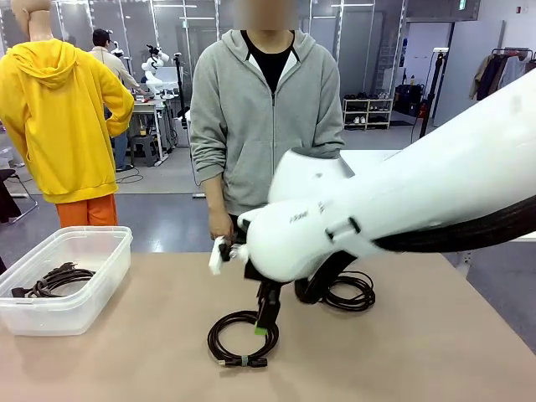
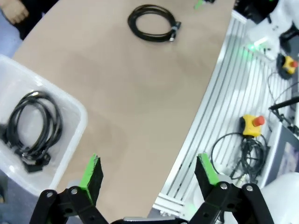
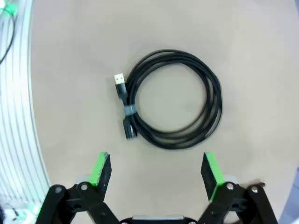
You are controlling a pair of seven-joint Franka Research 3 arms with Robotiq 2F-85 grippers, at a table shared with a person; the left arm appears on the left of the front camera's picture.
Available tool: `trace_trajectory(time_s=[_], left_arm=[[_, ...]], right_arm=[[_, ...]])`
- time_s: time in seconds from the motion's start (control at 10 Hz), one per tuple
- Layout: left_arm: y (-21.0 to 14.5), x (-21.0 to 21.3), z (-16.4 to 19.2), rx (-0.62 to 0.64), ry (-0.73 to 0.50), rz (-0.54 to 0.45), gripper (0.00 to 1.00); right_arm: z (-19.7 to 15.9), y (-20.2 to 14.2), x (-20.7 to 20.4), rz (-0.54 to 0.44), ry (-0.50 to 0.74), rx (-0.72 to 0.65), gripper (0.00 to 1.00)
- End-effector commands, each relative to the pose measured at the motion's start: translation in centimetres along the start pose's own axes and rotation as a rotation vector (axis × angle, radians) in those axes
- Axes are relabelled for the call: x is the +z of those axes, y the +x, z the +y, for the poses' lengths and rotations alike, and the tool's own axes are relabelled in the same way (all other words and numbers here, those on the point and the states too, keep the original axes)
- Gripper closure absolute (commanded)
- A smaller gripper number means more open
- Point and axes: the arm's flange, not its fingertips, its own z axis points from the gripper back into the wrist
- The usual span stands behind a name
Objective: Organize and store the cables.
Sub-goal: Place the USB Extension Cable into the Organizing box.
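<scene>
A black cable (image 3: pixel 173 100), coiled, tied with a small band and ending in a USB plug, lies flat on the tan table. My right gripper (image 3: pixel 155 170) hangs open just above it with nothing between its fingers. From the front, that right gripper (image 1: pixel 266 314) stands over the near coiled cable (image 1: pixel 243 339), and a second cable (image 1: pixel 352 291) lies behind the arm. A clear plastic bin (image 1: pixel 100 285) at the left holds another cable (image 1: pixel 54 280). My left gripper (image 2: pixel 148 171) is open and empty, high above the table beside the bin (image 2: pixel 70 105) and its cable (image 2: pixel 32 126). The loose cable (image 2: pixel 152 22) lies farther off.
A person in a grey hoodie (image 1: pixel 260 117) stands at the far side, one hand (image 1: pixel 220 228) low at the table edge near a blurred white object (image 1: pixel 218 255). Along the robot's side runs a slotted metal rail (image 2: pixel 224 93) with yellow stop buttons (image 2: pixel 252 125).
</scene>
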Motion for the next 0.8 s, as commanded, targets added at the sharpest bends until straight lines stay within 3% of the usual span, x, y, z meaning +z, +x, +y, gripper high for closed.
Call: trace_trajectory(time_s=[0.0,0.3,0.6,0.7], left_arm=[[4.3,-4.0,-0.9,-0.1,-0.07,0.038,0.0],[11.9,-10.8,-4.2,-0.234,-0.167,0.094,0.0],[17.9,-18.3,-6.7,-0.369,-0.087,0.137,0.0],[19.3,-20.6,-7.7,-0.414,-0.062,0.152,0.0]], right_arm=[[0.6,-7.7,5.9,-0.134,-0.039,-0.058,0.0],[1.1,-19.7,12.8,-0.352,-0.084,-0.127,0.0],[1.2,-31.7,16.6,-0.594,-0.049,-0.214,0.0],[1.4,-34.9,17.7,-0.675,-0.05,-0.181,0.0]])
